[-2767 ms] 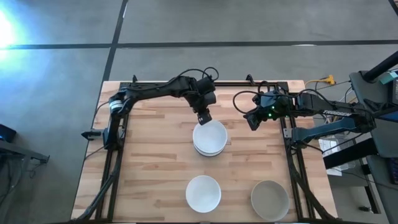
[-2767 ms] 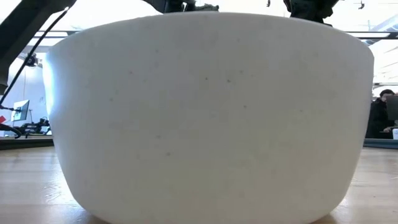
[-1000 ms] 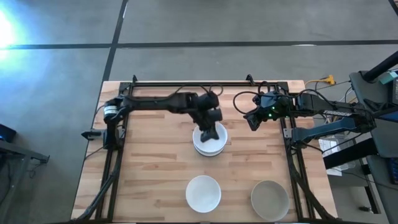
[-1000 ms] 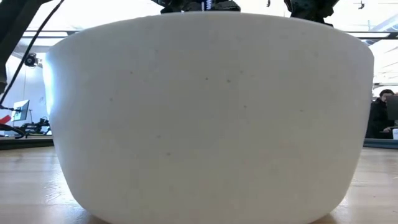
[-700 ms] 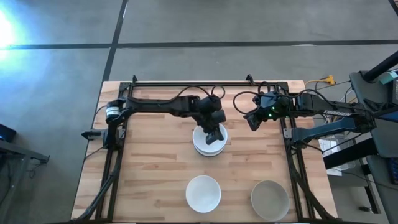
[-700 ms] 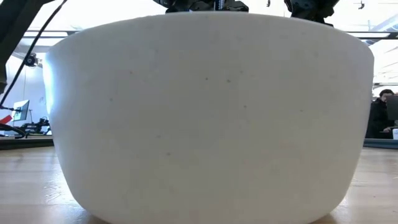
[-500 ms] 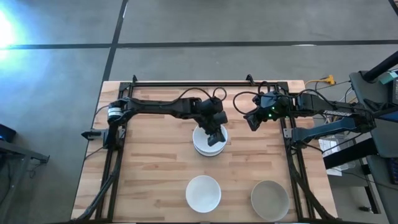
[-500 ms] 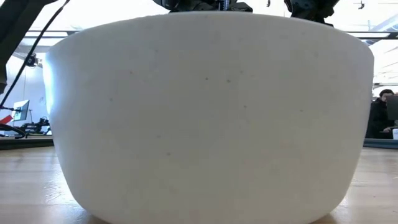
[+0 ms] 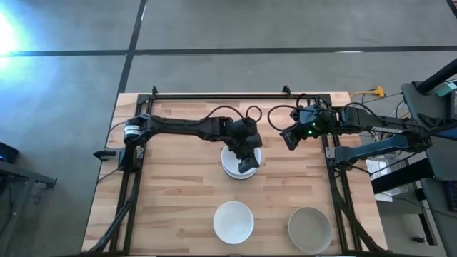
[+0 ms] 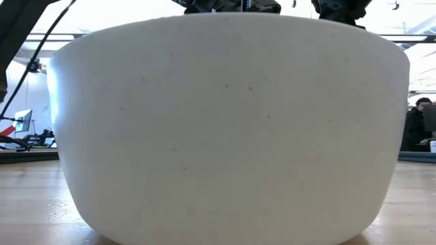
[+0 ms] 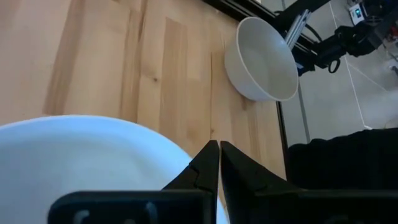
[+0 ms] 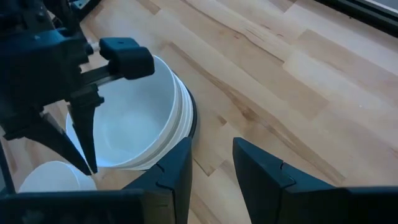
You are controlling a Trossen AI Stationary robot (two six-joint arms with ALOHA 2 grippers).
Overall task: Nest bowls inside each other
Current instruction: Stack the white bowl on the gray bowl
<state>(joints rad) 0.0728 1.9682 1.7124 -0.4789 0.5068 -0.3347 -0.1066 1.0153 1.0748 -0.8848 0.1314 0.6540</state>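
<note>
Counter of pale wood planks on a dark frame, grey floor around it. High view: stack of white bowls at mid-counter, mouths up; single white bowl at the near edge; grey-beige bowl beside it toward the right. Left gripper reaching out over the stack, jaws pressed together, nothing held. Right gripper waiting near the counter's right rail, apart from the stack.

Low view: smooth matte white bowl wall filling almost everything, upright on the wood; bright room behind, a seated person at far right.

Left wrist view: closed fingers over the stack's white rim; pale bowl beyond at the counter's edge.

Right wrist view: own jaws partly apart and empty; stack round, glossy, several rims nested, with the left arm's fingers above the top bowl.
</note>
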